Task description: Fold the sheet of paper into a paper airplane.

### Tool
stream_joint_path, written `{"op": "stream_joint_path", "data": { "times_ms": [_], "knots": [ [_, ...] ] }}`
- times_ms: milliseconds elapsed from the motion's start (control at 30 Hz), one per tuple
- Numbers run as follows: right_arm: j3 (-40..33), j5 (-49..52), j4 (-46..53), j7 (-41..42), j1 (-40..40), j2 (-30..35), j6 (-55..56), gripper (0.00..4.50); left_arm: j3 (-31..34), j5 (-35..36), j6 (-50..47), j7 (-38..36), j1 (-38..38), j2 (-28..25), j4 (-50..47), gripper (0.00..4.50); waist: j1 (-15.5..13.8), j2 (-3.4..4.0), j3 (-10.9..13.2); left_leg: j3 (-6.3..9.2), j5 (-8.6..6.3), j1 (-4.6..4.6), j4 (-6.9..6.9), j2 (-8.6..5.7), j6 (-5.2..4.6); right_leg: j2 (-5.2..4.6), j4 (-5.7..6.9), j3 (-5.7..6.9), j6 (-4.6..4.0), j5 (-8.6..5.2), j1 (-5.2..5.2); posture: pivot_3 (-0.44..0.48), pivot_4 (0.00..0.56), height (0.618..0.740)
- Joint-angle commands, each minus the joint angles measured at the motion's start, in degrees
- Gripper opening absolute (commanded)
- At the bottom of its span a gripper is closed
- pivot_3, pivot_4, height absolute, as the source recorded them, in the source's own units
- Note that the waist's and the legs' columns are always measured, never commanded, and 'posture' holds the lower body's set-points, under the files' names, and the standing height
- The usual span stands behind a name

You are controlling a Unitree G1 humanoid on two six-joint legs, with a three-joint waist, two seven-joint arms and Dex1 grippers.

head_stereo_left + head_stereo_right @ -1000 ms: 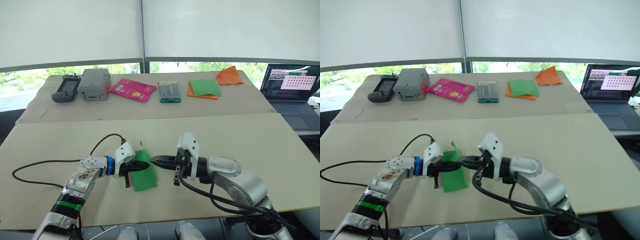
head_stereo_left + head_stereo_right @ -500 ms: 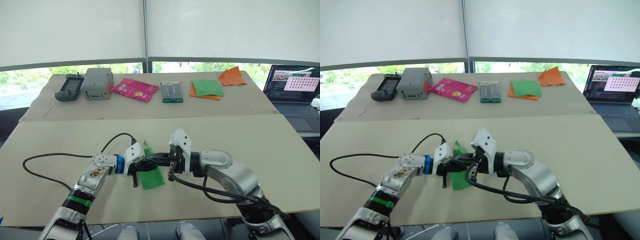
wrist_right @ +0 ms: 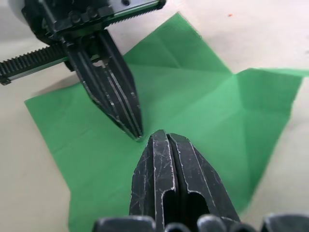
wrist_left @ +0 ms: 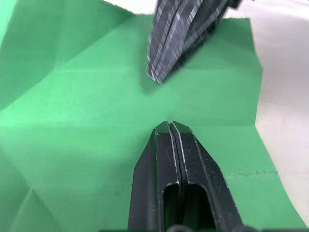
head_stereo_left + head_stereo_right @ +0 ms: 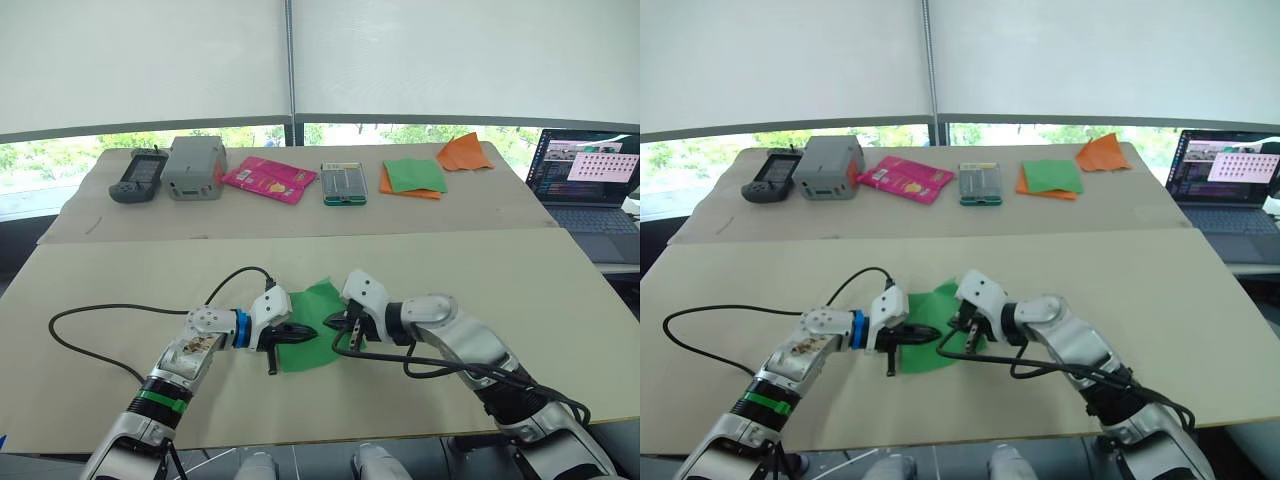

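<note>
The sheet of paper (image 5: 303, 355) is bright green and lies spread open on the near table, with several creases across it (image 4: 87, 145). My left gripper (image 5: 308, 330) is shut, and its tip rests on the middle of the sheet (image 4: 169, 124). My right gripper (image 5: 329, 322) comes in from the opposite side. It is also shut, with its tip down on the paper (image 3: 160, 133). The two tips face each other a finger's width apart. Neither gripper holds the sheet between its fingers.
A black cable (image 5: 100, 314) loops over the near table by the left arm. The far table holds a handheld device (image 5: 137, 176), a grey box (image 5: 193, 167), a pink packet (image 5: 266, 179), a green case (image 5: 343, 183), a green-on-orange stack (image 5: 411, 177) and crumpled orange paper (image 5: 464, 152). A laptop (image 5: 585, 180) stands at right.
The sheet was narrow with a flap standing up; it now lies wider and flat. The right gripper has dropped lower and pulled its wrist down toward the table. The left gripper has barely moved.
</note>
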State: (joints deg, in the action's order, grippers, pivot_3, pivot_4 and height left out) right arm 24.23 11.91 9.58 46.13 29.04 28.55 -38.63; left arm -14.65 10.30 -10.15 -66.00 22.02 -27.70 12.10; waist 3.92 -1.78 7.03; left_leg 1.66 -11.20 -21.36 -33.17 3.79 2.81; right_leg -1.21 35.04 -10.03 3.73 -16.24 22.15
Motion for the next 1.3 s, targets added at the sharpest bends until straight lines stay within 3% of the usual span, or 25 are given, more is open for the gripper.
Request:
{"op": "stream_joint_path", "data": {
  "times_ms": [33, 367, 733, 1000, 1233, 1300],
  "knots": [
    [-0.7, -0.7, -0.7, 0.8, -0.2, -0.1, 1.8, 0.02, 0.6, -0.2, 1.8, -0.5, 0.0, -1.0, -1.2, 0.00, 0.0, 0.00, 0.0, 0.00, 0.00, 0.00, -0.01, 0.00, 0.00, 0.00, -0.01, 0.00, -0.01, 0.00, 0.00, 0.000, 0.150, 0.740],
    [-3.9, 0.1, -9.7, 0.3, -8.0, -5.0, 9.1, 0.02, 3.9, 1.1, 3.3, -2.2, -0.1, -4.8, -0.8, 0.00, 0.2, 0.08, -0.1, 0.00, 0.00, 0.03, -0.10, 0.01, 0.00, 0.01, 0.01, 0.00, -0.02, 0.00, -0.07, 0.000, 0.150, 0.740],
    [-5.3, 0.9, -1.3, -4.3, -13.3, -8.3, 4.3, 0.02, 2.5, -3.3, 9.1, -2.4, 0.5, -7.2, 4.2, 0.00, 0.0, 0.28, -0.2, 0.01, 0.00, 0.03, -0.10, 0.02, 0.00, 0.01, 0.01, -0.01, -0.10, -0.05, -0.03, 0.000, 0.150, 0.740],
    [-6.0, -1.3, -2.0, -8.0, -14.5, -8.0, 3.3, 0.02, 1.1, -6.0, 12.5, -1.6, -0.5, -6.9, 5.8, 0.00, -0.1, 0.33, -0.6, 0.00, 0.00, 0.04, -0.12, 0.01, 0.00, 0.01, 0.00, -0.01, -0.10, -0.05, -0.05, 0.000, 0.150, 0.740],
    [-14.7, 5.0, 2.7, -9.7, -10.8, -11.4, 5.0, 0.02, 1.4, -6.1, 13.4, -1.7, 0.6, -7.1, 6.2, 0.00, 0.0, 0.34, -0.6, 0.00, 0.00, -0.03, -0.12, 0.01, 0.00, 0.01, 0.02, -0.01, -0.10, -0.05, 0.01, 0.000, 0.150, 0.740],
    [-15.3, 4.8, 3.2, -10.3, -10.5, -11.6, 4.7, 0.60, 1.4, -6.3, 13.7, -1.7, 0.7, -7.1, 6.4, 0.00, 0.0, 0.34, -0.6, 0.00, 0.00, -0.03, -0.11, 0.01, 0.00, 0.01, 0.03, -0.01, -0.09, -0.05, 0.01, 0.000, 0.150, 0.740]
  ]
}}
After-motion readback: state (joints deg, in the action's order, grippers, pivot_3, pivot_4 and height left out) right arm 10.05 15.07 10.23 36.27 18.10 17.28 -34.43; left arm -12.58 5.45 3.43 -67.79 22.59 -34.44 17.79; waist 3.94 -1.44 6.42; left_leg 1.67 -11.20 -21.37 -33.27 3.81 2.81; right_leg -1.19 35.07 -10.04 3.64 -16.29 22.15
